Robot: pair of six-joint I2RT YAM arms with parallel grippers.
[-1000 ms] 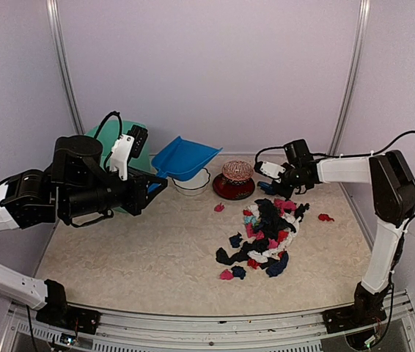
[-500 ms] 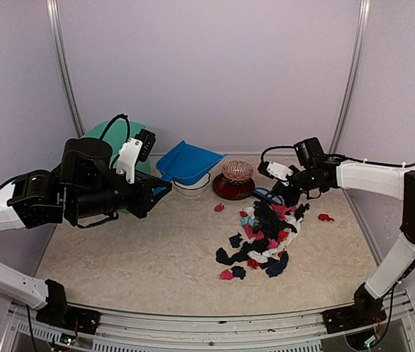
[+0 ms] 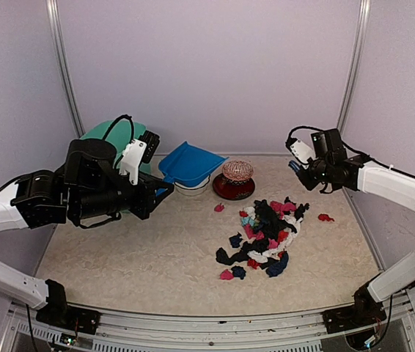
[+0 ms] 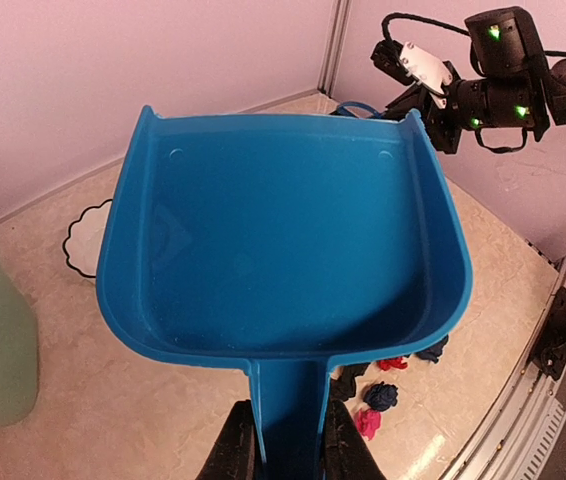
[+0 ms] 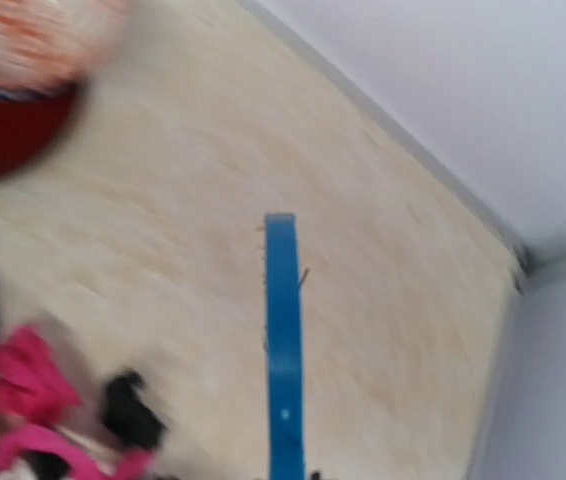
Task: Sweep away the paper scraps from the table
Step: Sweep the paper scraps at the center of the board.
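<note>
Lifted off the pile toward the far right corner, the hand brush [image 5: 283, 340] is clamped in the right jaws. The dustpan [image 4: 283, 250], its handle pinched in the left jaws, is held raised just left of centre, seemingly for setting beside the paper scraps [image 3: 266, 235] heaped right of centre on the worktop [image 3: 134, 249].

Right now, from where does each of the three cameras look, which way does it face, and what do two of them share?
Top external: high behind the bases, facing down over the table; shows both arms, left gripper, right gripper.
Left wrist: on the left arm, facing along the blue dustpan it grips; its fingers show, the right gripper beyond.
Right wrist: blurred, facing down past the blue brush; its fingers hardly show.
Shared: all three see the paper scraps.
</note>
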